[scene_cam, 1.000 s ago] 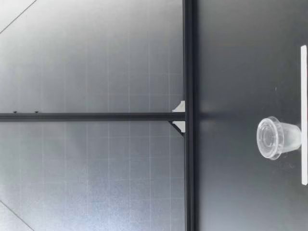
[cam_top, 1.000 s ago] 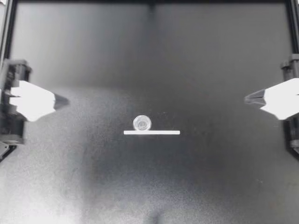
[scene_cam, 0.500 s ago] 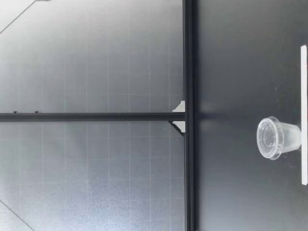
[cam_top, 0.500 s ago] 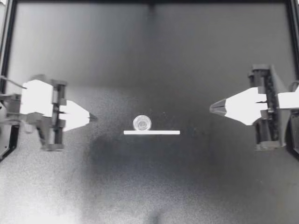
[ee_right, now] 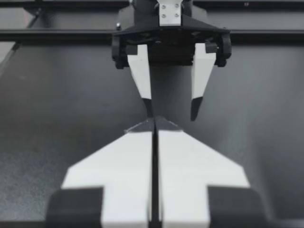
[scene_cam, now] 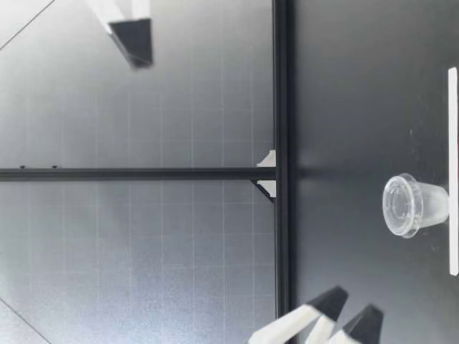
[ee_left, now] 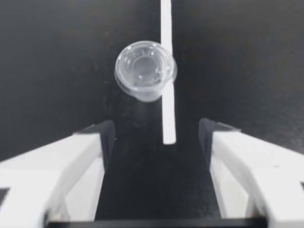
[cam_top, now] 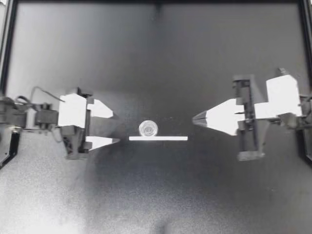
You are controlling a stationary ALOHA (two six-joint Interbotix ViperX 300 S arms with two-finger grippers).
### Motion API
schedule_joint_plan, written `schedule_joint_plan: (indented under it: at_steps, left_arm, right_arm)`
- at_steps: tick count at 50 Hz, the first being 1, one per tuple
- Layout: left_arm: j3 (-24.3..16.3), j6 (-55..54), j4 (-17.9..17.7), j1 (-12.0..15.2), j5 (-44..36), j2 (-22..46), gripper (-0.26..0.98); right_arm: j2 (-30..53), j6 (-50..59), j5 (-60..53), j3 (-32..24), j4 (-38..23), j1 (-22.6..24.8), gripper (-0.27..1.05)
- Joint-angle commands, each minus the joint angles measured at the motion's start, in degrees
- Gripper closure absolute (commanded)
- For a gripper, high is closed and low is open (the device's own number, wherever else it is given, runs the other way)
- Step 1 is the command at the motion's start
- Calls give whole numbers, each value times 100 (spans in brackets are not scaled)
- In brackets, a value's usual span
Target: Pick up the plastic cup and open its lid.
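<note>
We are seeing a small clear tapered plastic cup (cam_top: 147, 128) standing upright mid-table on the matte black table (cam_top: 156, 195), its round clear lid (scene_cam: 399, 206) seated on top, just beside a thin flat white strip (cam_top: 168, 138). Our left gripper (cam_top: 115, 128) is hovering spread wide, with the cup ahead of it. Our right gripper (cam_top: 194, 118) is showing fingers pinched together.

Lab robot rig: blk table (cam_top: 156, 195) w/ metal frame (scene_cam: 281, 86), gridded backdrop (scene_cam: 143, 244).
</note>
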Motion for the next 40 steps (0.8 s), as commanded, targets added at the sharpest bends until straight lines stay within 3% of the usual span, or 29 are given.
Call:
schedule_joint_plan:
  at_steps: [1, 19, 40]
  left_arm:
    - [-114, 132, 0, 149, -439, 185, 10]
    - [-527, -88, 9, 237, -932, 1230, 11]
    - [-791, -387, 237, 211, -1055, 1617, 11]
  right_arm:
    - [88, 0, -44, -167, 9, -18, 97]
    - [747, 0, 132, -527, 0, -70, 97]
    - [1626, -9, 536, -1222, 0, -237, 97]
